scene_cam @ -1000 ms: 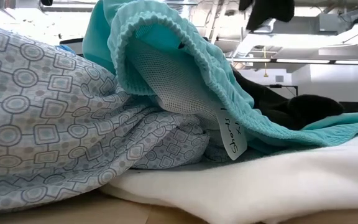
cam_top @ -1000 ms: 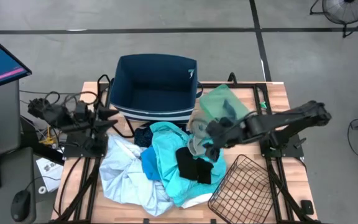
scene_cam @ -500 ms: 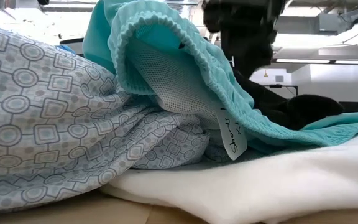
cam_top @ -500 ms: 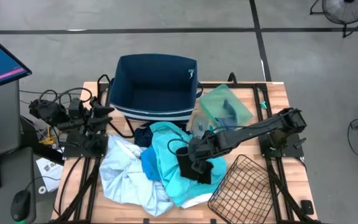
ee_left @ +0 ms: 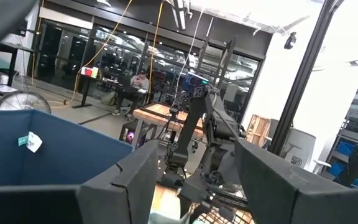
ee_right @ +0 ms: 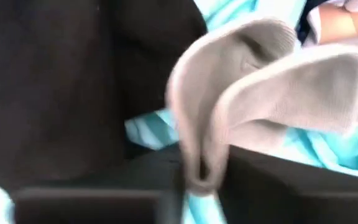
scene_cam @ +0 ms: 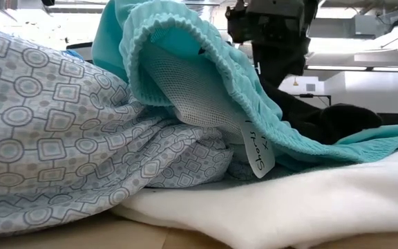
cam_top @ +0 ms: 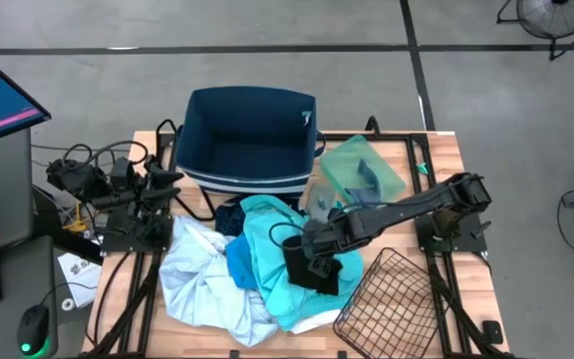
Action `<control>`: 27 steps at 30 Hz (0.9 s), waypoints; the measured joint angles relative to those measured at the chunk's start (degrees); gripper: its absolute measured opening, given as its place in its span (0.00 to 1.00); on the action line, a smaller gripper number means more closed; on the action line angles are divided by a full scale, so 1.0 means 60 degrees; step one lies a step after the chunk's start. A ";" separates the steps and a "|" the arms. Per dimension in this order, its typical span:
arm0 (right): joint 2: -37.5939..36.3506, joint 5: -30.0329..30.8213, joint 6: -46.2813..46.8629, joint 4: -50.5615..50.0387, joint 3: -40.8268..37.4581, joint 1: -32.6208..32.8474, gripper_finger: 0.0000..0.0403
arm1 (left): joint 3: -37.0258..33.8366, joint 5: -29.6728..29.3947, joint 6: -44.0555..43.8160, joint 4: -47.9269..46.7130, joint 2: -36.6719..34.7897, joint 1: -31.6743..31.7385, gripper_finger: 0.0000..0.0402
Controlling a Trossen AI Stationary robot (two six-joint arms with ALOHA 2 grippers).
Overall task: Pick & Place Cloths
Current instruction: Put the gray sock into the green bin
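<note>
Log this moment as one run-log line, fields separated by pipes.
right gripper: down on black fabric cloth, shut on grey fabric cloth | left gripper: open, waiting beside boxy navy fabric bin | bin: no cloths visible inside

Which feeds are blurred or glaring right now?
Right wrist view: blurred, too close to a grey cloth over the black cloth. Low view: bright glare from ceiling lights, turquoise cloth sharp. High view: evenly lit and clear.

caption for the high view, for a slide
Right gripper reaches onto the black cloth atop the turquoise cloth pile; left gripper waits beside the navy bin.
</note>
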 joint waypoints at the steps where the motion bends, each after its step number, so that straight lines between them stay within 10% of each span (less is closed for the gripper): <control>1: -0.0086 0.0009 0.0000 0.0035 0.0004 0.0000 0.04 | -0.0002 0.0000 -0.0009 0.0001 0.0000 0.0000 0.48; 14: -0.2672 0.2079 0.0656 -0.1540 0.1090 -0.0456 0.01 | -0.0004 -0.0007 -0.0029 0.0012 0.0000 0.0000 0.48; 27: -0.4374 0.3356 -0.0831 -0.2830 0.1792 -0.3722 0.00 | -0.0004 -0.0010 -0.0066 0.0016 0.0000 0.0000 0.48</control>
